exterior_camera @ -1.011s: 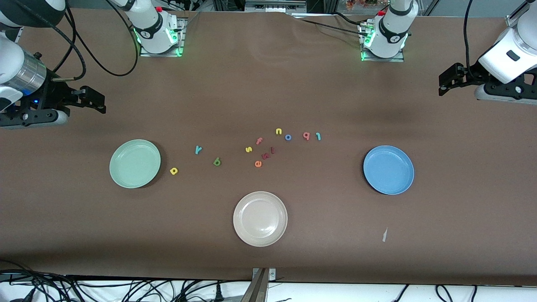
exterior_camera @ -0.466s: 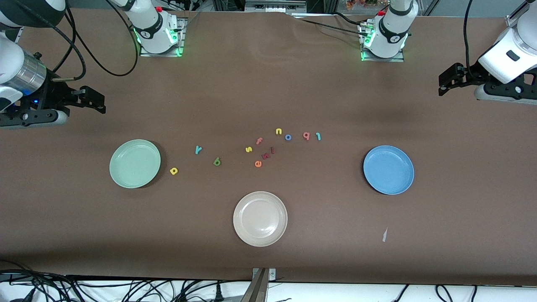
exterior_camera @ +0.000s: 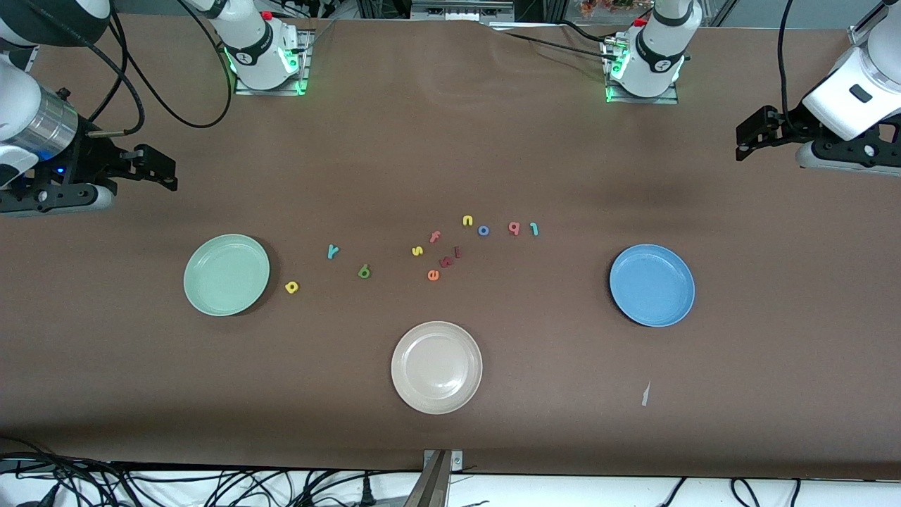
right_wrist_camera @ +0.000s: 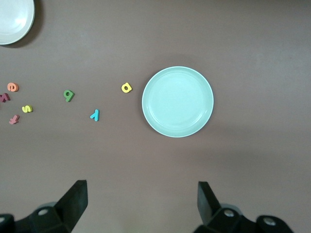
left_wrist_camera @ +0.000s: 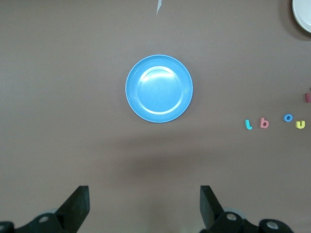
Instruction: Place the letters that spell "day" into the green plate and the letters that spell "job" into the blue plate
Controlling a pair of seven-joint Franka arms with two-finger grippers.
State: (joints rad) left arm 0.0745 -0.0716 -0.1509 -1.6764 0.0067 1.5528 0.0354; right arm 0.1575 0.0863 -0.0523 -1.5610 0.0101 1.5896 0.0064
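The right hand (exterior_camera: 151, 165) hangs over bare counter (exterior_camera: 450, 436) at the right arm's end, its fingers (right_wrist_camera: 73, 199) spread wide with nothing between them. The green plate (exterior_camera: 227, 274) lies on the counter nearer the front camera than the spot beneath this hand and holds nothing. Past the plate, toward the left arm's end, come the yellow a (exterior_camera: 292, 286), just beside the rim, then the teal y (exterior_camera: 332, 251) and the dark green d (exterior_camera: 364, 271), each well apart from the hand.

The left hand (exterior_camera: 753, 141) hangs over bare counter at the left arm's end, its fingers (left_wrist_camera: 77, 206) equally wide and holding nothing. The blue plate (exterior_camera: 652, 285) lies nearer the front camera than the spot beneath it, also with nothing in it. Toward the right arm's end from that plate, in a short row, sit the teal l (exterior_camera: 534, 228), the pink b (exterior_camera: 514, 227) and the blue o (exterior_camera: 483, 230), with a yellow n (exterior_camera: 467, 220) next to the o.

Between the two groups lie a salmon f (exterior_camera: 435, 236), a yellow s (exterior_camera: 417, 251), an orange e (exterior_camera: 433, 275) and dark red letters (exterior_camera: 450, 258). The beige plate (exterior_camera: 436, 367) sits nearest the front camera, holding nothing.

Compared with a second ago, nothing has shifted: both hands wait in the same places and every letter and plate lies as it did.
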